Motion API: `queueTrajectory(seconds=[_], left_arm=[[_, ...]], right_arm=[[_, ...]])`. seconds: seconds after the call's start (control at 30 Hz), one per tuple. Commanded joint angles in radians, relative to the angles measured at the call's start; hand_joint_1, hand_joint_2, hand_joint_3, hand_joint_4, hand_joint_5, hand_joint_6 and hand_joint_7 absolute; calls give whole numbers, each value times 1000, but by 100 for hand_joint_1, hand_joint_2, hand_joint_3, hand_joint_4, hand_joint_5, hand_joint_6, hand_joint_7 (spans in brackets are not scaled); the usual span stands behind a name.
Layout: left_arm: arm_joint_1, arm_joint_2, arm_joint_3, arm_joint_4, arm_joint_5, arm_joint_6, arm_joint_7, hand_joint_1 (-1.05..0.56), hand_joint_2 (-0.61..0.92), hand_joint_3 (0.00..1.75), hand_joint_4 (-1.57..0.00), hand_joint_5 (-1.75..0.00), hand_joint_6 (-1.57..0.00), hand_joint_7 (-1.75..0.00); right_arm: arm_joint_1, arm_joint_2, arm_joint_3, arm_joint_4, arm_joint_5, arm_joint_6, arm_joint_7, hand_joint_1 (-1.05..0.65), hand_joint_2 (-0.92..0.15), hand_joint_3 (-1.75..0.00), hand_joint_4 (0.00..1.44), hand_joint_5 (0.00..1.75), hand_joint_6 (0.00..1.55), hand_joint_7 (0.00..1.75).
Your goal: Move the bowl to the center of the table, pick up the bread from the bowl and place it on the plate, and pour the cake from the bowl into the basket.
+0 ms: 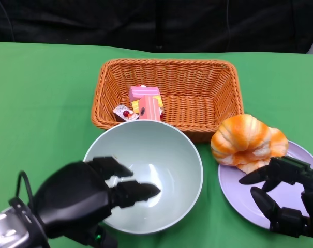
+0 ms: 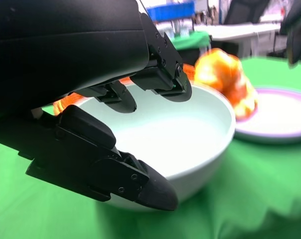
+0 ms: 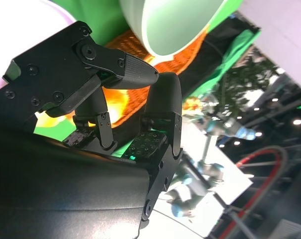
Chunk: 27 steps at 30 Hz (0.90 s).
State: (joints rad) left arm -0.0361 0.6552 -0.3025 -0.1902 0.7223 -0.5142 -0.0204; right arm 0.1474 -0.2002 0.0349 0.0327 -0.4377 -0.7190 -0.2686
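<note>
The pale green bowl (image 1: 164,155) stands empty on the green cloth near the table's front middle. My left hand (image 1: 81,199) sits at its left rim with its fingers over the inside. In the left wrist view the fingers (image 2: 160,79) hover above the bowl (image 2: 190,134) and the thumb stays outside, gripping nothing. The orange bread (image 1: 248,141) lies on the purple plate (image 1: 234,191) at the right. My right hand (image 1: 291,173) hovers over that plate, fingers closed and empty. The pink and yellow cake (image 1: 146,101) lies in the wicker basket (image 1: 166,63) behind the bowl.
The basket's front wall almost touches the bowl's far rim. Small wrapped bits (image 1: 124,112) lie beside the cake. The bread (image 2: 225,74) and plate (image 2: 279,119) sit close beside the bowl. Green cloth stretches bare to the left; a dark backdrop ends the table.
</note>
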Motion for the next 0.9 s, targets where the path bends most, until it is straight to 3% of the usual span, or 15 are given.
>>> queueTrajectory(seconds=[0.03, 0.13, 0.3, 0.33, 0.4, 0.43, 0.67, 0.7, 0.77, 0.9], left_arm=[[27, 4, 45, -16, -73, -38, -9, -74, 91, 3, -41, -36, -51, -2], [38, -16, 78, -6, -134, -92, 13, -64, 92, 3, -50, -41, -58, -5], [42, -36, 102, 4, -141, -121, -4, -62, 92, 3, -52, -42, -60, -6], [58, -77, 117, 12, -205, -135, 27, -57, 91, 3, -57, -46, -66, -8], [83, -138, 142, 20, -294, -148, 58, -43, 91, 2, -63, -85, -83, -17], [91, -157, 153, 22, -319, -153, 61, -41, 91, 2, -63, -92, -85, -18], [145, -238, 183, -22, -430, -90, 8, -34, 91, 4, -68, -109, -88, -27], [152, -247, 186, -28, -445, -88, 4, -32, 91, 4, -68, -111, -87, -32], [163, -263, 191, -36, -471, -86, -5, -31, 91, 4, -66, -119, -74, -59], [191, -312, 196, -50, -509, -77, -6, -28, 90, 8, -66, -131, -66, -88]], right_arm=[[-17, -20, 6, 25, 49, -43, 32, -26, -56, -95, 71, 141, 76, 96], [-17, -20, 10, 24, 74, -49, 63, -28, -56, -94, 71, 142, 77, 96], [-17, -14, 3, 25, 81, -53, 81, -28, -57, -92, 71, 142, 77, 96], [-16, -17, 11, 17, 92, -55, 97, -28, -57, -92, 71, 142, 77, 96], [-15, -21, 20, 8, 106, -60, 121, -27, -58, -88, 72, 140, 78, 95], [-14, -20, 22, 3, 110, -60, 130, -27, -58, -88, 73, 140, 78, 95], [0, -18, 20, -18, 145, -39, 189, -27, -59, -87, 71, 138, 78, 93], [4, -16, 20, -19, 146, -40, 193, -27, -60, -87, 71, 138, 78, 94], [7, -11, 21, -18, 145, -43, 197, -28, -60, -86, 71, 138, 78, 94], [11, -3, 25, -13, 147, -57, 200, -28, -60, -86, 71, 138, 77, 94]])
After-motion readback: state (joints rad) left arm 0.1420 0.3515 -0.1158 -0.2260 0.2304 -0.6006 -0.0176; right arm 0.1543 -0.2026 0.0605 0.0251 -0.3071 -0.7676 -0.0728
